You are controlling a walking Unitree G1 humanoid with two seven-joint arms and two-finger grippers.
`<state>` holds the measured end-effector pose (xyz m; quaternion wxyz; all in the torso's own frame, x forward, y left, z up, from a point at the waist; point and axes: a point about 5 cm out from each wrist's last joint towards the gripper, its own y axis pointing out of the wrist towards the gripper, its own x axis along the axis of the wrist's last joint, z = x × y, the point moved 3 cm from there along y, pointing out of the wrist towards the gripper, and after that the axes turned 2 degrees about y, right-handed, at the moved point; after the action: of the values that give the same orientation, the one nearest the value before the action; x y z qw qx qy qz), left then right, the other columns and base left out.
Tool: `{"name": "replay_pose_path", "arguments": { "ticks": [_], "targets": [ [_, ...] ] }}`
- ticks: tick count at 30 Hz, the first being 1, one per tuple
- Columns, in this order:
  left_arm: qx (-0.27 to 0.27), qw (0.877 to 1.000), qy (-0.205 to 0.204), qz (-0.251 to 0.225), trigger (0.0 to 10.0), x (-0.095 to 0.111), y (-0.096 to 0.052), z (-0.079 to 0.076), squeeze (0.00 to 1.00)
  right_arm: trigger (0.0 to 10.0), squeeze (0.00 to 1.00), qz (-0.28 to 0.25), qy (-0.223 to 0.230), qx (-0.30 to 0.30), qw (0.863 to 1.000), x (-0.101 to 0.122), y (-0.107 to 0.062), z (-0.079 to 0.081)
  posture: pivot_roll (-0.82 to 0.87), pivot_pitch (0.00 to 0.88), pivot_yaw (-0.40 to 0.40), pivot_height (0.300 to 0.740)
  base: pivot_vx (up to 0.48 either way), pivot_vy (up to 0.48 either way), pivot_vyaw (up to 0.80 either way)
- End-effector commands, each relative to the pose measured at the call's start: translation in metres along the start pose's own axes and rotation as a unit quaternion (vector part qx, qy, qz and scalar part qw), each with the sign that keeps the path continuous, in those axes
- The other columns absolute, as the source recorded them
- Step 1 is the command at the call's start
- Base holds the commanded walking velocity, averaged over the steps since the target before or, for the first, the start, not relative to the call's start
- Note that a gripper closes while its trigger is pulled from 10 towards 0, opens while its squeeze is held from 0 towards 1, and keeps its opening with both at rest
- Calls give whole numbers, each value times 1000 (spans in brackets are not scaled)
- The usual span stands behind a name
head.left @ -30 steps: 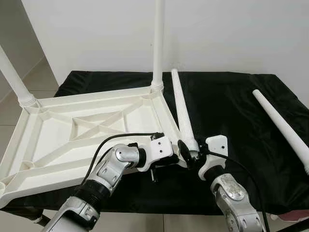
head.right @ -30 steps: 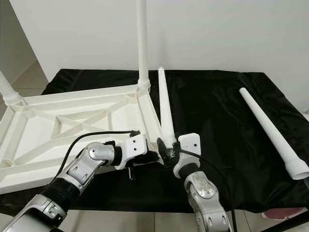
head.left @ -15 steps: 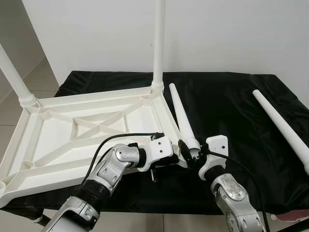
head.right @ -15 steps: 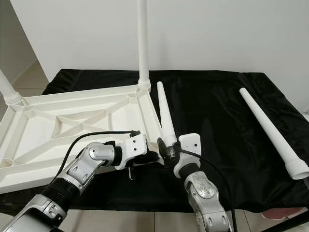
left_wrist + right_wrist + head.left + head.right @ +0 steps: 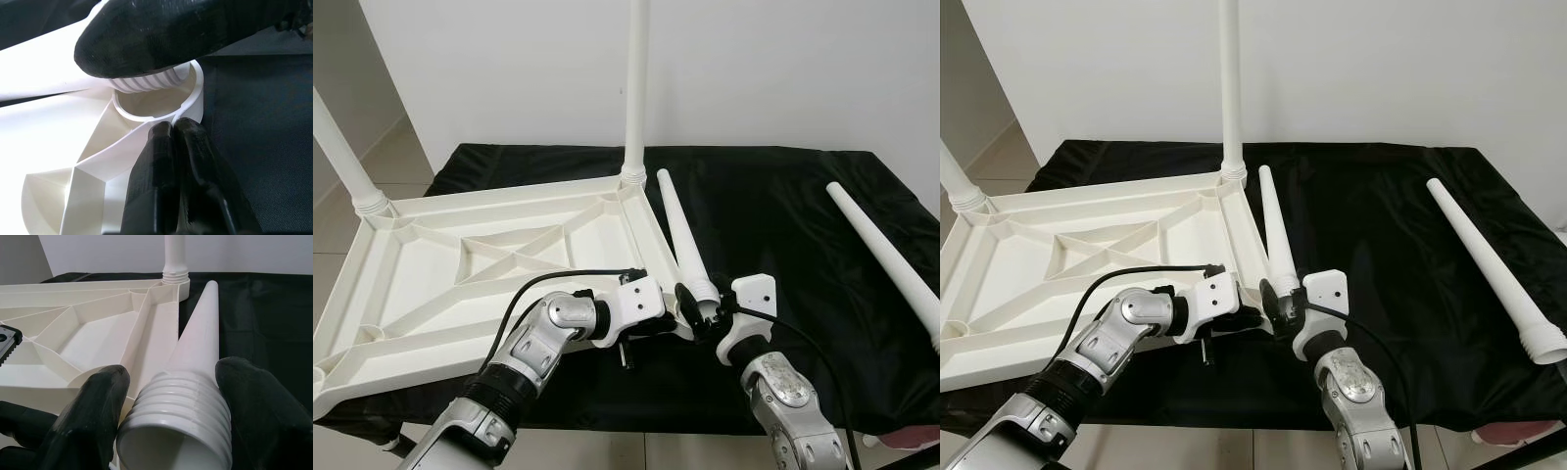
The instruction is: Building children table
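An upside-down white plastic tabletop (image 5: 460,274) lies on a bench covered with black cloth (image 5: 773,215), its ribbed underside facing up. Two white legs (image 5: 634,88) already stand upright in its far corners. The right gripper (image 5: 703,311) grasps the ribbed, threaded end of a third tapered white leg (image 5: 683,245), one black finger (image 5: 93,411) on each side; the leg slants up and away beside the tabletop's right edge. The left gripper (image 5: 668,326) has its two fingers pressed together, touching the rim of the round corner socket (image 5: 161,100) nearest the robot, just beside that threaded end. A fourth leg (image 5: 886,259) lies loose on the cloth, well apart to the right. No writing or labels are readable.
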<state>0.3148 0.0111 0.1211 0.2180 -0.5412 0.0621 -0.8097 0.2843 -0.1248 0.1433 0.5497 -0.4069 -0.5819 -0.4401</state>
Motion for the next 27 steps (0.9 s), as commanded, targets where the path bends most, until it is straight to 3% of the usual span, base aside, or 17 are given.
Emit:
{"name": "replay_pose_path", "arguments": {
  "ticks": [1,9,10,11,12,27],
  "targets": [
    [18,1000,11,-17,10000,8,-3,8,0,10000,0,-6,3,-1,1000,2,1,1,-22,115,-20,740,0,0,0],
    [18,1000,11,-17,10000,8,-3,8,0,10000,0,-6,3,-1,1000,2,1,1,-22,115,-20,740,0,0,0],
    [11,1000,13,-12,10000,7,-1,4,0,10000,0,-4,2,-1,1000,1,0,1,-23,0,0,740,0,0,0],
    [17,1000,3,-26,10000,11,0,3,941,10000,0,-10,4,-4,1000,6,3,0,-19,0,0,740,0,0,0],
    [24,999,-3,-37,10000,15,0,3,0,10000,0,-15,6,-6,1000,9,4,0,-19,0,0,740,0,0,0],
    [50,997,-9,-54,10000,22,-7,11,0,10000,0,-24,8,-12,1000,15,6,-1,-23,0,0,740,0,0,0]
  ]
}}
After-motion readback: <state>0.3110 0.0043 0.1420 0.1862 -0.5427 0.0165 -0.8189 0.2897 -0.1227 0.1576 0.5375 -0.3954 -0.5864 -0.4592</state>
